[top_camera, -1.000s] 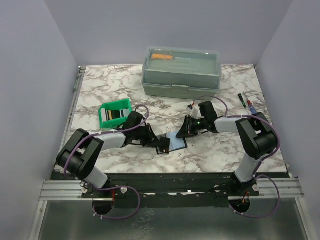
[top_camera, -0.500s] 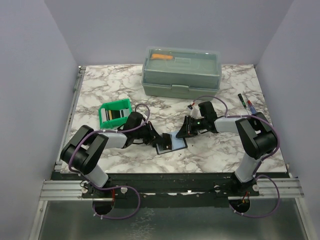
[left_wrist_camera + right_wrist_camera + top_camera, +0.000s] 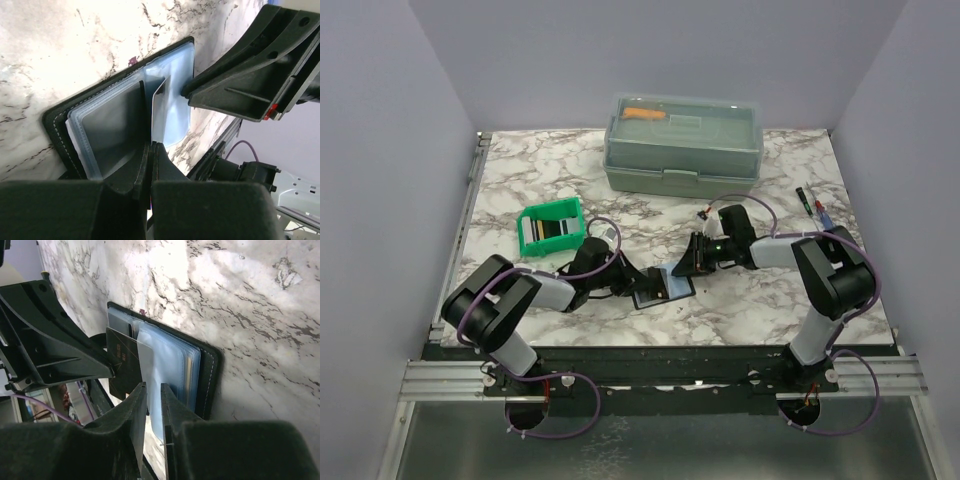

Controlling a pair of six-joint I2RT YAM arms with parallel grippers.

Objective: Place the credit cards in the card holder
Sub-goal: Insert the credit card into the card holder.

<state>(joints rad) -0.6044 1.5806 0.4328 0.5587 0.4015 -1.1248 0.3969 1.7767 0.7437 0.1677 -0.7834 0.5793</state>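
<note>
The card holder (image 3: 672, 290) lies open on the marble table between both arms, its black cover (image 3: 55, 120) (image 3: 209, 371) down and its see-through pockets up. A dark credit card (image 3: 120, 362) (image 3: 112, 130) rests on its left half. My left gripper (image 3: 638, 285) (image 3: 151, 146) is shut, with its tips against that card's edge. My right gripper (image 3: 690, 262) (image 3: 152, 387) has its jaws narrowly apart at a pale see-through pocket, pinching nothing. A yellowish card edge (image 3: 188, 371) shows inside the pockets.
A small green bin (image 3: 533, 216) with more cards (image 3: 553, 229) stands behind my left arm. The big grey-green lidded toolbox (image 3: 683, 145) is at the back centre. Pens (image 3: 812, 207) lie at the right edge.
My left arm has swung a little nearer and lower while its tips stay at the card holder. The right gripper has barely moved.
</note>
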